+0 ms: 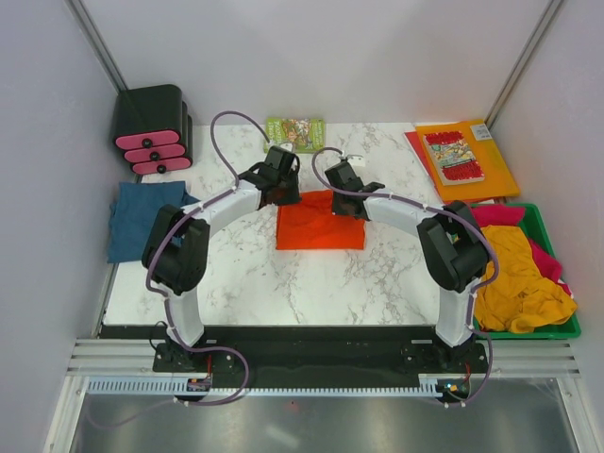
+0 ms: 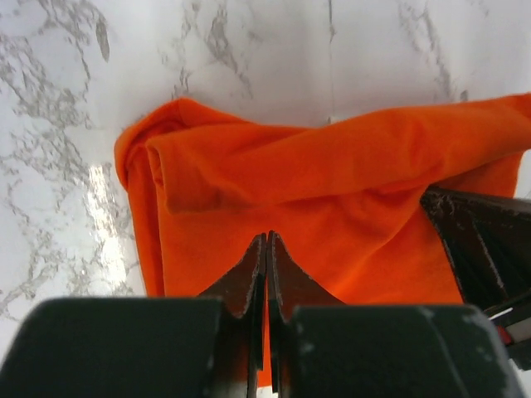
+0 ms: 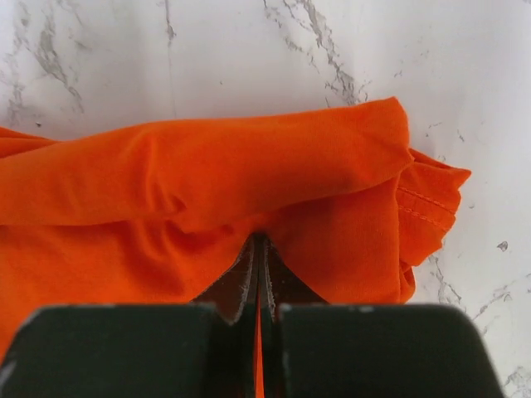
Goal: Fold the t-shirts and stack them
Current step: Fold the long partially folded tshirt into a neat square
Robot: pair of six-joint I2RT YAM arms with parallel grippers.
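- Desk (image 1: 311,283), near half: bare marble, no stack begun here.
- 4 o'clock, just off the desk edge: green bin (image 1: 543,332) holding the mustard t-shirt (image 1: 514,278), crumpled, with the magenta t-shirt (image 1: 497,215) showing under it. Both unfolded; these look like the work left.
- 9 o'clock, at the left edge: teal t-shirt (image 1: 142,217), lying flattish and compact. Looks folded, roughly; cannot confirm.
- Centre: orange-red t-shirt (image 1: 316,231), already down to a neat rectangle. This is the one in hand.
- Left jaws: at the shirt's far-left corner, closed tight, no cloth in the tips; judged to be empty.
- Right jaws: at the far-right corner, likewise closed, a sliver of orange beneath them; same judgement.
- Wrist views show a rolled hem just past both tips, so a far-to-near fold seems to be the current step.
- Far edge: black drawer unit (image 1: 151,127) at 10 o'clock, green booklet (image 1: 294,132) at 12, orange folder (image 1: 495,165) with comic book (image 1: 453,156) at 2. Not part of the job.
- Estimate: under halfway; stacking not yet started.
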